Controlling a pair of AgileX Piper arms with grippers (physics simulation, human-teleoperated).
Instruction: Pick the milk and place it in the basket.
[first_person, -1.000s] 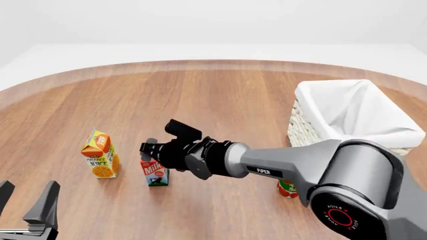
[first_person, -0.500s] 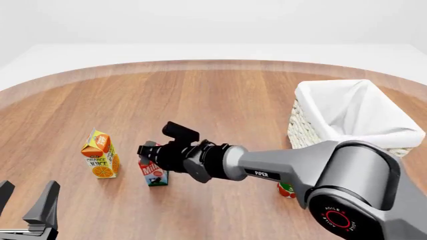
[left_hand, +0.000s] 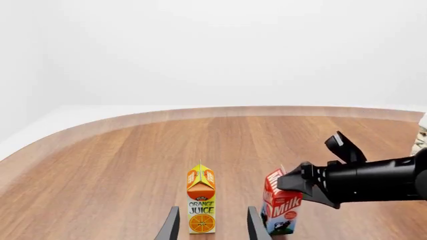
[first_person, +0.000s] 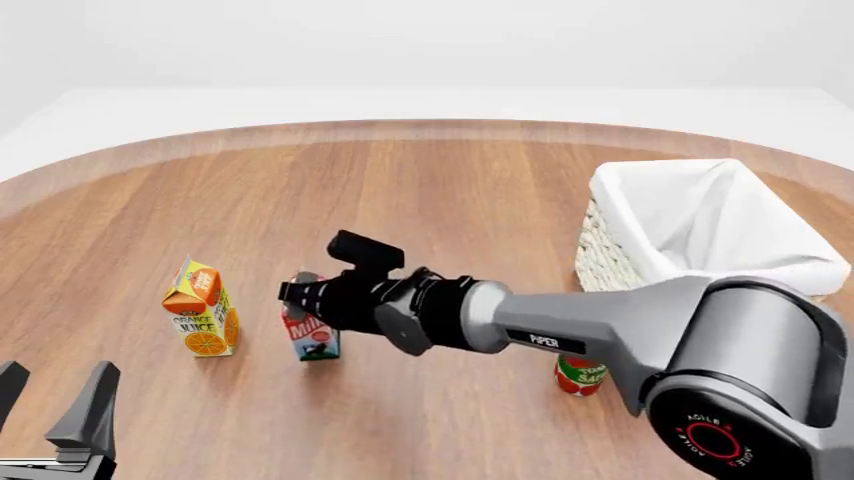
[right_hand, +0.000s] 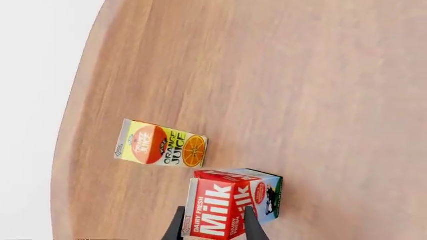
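Note:
The milk (first_person: 315, 340), a small carton with a red top, hangs tilted just above the wood left of centre. My right gripper (first_person: 299, 295) is shut on its red gable. In the right wrist view the two fingertips (right_hand: 250, 222) press both sides of the milk (right_hand: 230, 195). The left wrist view shows the milk (left_hand: 283, 207) leaning under the right gripper (left_hand: 292, 182). The white wicker basket (first_person: 614, 255) stands at the far right. My left gripper (first_person: 54, 398) rests open and holding nothing at the near left corner.
An orange juice carton (first_person: 200, 310) stands upright just left of the milk, in line with the open left gripper (left_hand: 213, 212). A small red can (first_person: 581, 375) sits below my right forearm, in front of the basket. The round table's edge curves along the back.
The right gripper has closed on the milk's top and raised it a little; the carton's base now sits higher and tilts. The left arm has not moved.

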